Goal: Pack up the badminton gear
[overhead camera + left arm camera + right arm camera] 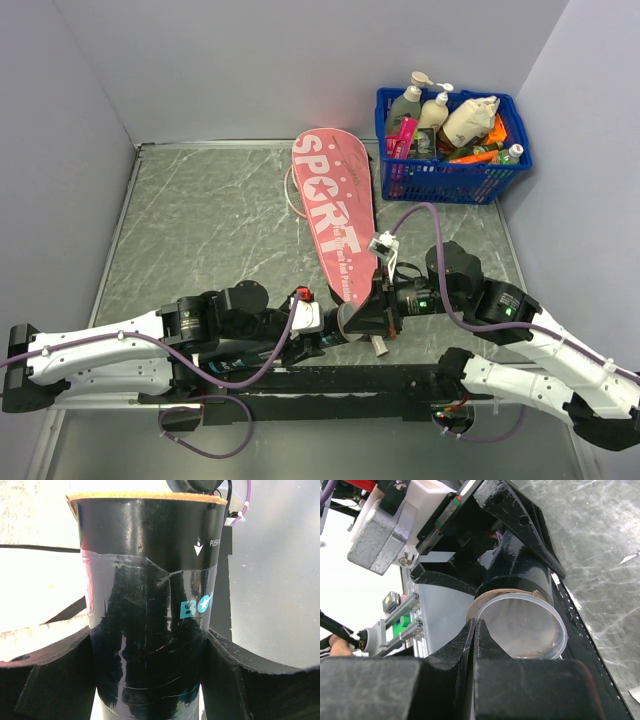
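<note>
The pink racket cover (331, 213), lettered "SPORT", lies flat at the table's middle back. My left gripper (325, 335) grips the slim black tube (347, 323) and holds it near the front edge. In the left wrist view the tube (150, 605) fills the space between both fingers of the gripper (150, 652). My right gripper (366, 318) is at the tube's open end. Its fingers (475, 625) are pinched together on the rim of a clear plastic lid (525, 625) set against the tube (520, 565). A racket shows partly from under the pink cover; no shuttlecocks show.
A blue plastic basket (450, 178) of bottles stands at the back right corner. Grey walls close in the table on the left, back and right. The arms' black base rail (330, 385) runs along the front edge.
</note>
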Robot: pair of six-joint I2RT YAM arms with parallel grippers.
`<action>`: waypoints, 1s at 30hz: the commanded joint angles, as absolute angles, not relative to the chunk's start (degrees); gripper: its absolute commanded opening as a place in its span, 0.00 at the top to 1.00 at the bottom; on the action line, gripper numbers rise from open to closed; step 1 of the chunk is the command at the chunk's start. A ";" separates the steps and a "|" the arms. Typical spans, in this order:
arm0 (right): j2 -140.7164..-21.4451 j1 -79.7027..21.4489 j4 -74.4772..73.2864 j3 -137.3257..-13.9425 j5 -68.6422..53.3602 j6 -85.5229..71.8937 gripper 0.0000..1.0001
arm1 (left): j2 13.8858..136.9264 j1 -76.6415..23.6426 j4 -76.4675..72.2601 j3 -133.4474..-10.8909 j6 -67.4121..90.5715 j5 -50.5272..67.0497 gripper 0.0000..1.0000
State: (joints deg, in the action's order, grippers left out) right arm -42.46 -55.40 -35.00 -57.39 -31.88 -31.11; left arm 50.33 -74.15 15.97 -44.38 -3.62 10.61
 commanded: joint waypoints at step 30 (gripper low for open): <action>-44.30 -64.95 -26.64 -57.66 -27.60 -34.28 0.98 | 49.31 -74.79 13.97 -46.23 -1.93 10.20 0.99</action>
